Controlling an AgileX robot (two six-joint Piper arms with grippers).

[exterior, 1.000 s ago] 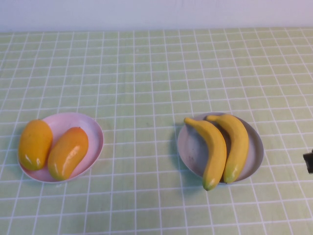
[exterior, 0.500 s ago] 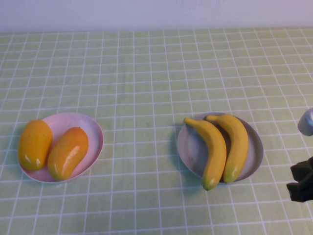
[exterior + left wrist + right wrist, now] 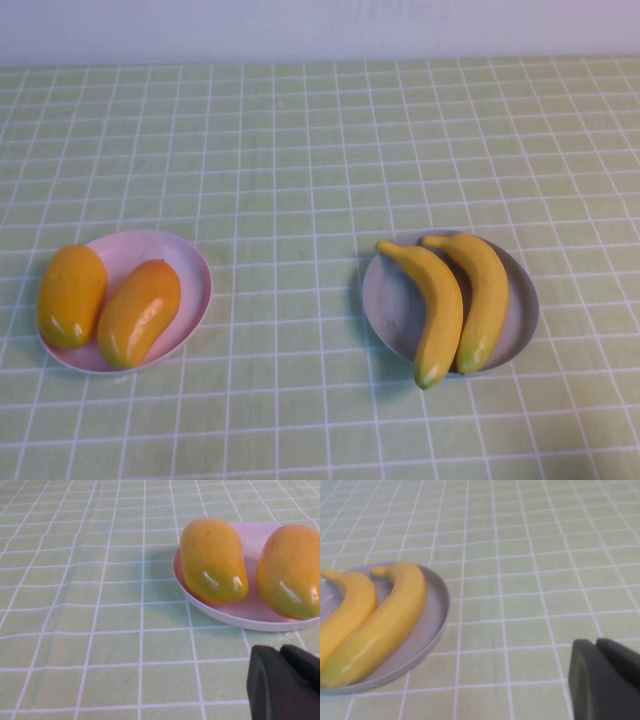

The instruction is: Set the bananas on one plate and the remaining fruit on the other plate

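Two bananas [image 3: 430, 305] [image 3: 485, 290] lie side by side on the grey-blue plate [image 3: 390, 300] at the right. Two orange-yellow oval fruits [image 3: 70, 295] [image 3: 140, 312] lie on the pale pink plate [image 3: 150, 250] at the left. Neither gripper shows in the high view. In the left wrist view my left gripper [image 3: 280, 652] is shut and empty, low over the cloth just short of the pink plate [image 3: 240, 617] with its fruits [image 3: 212, 560] [image 3: 290, 570]. In the right wrist view my right gripper [image 3: 596, 642] is shut and empty, apart from the grey-blue plate [image 3: 432, 615] and bananas [image 3: 390, 615].
A green checked tablecloth [image 3: 300, 150] covers the whole table. A pale wall [image 3: 320, 25] runs along the far edge. No other objects stand on the cloth.
The right arm, which showed at the right edge of the high view half a second ago, has drawn back out of that view. Fruits and plates have not moved.
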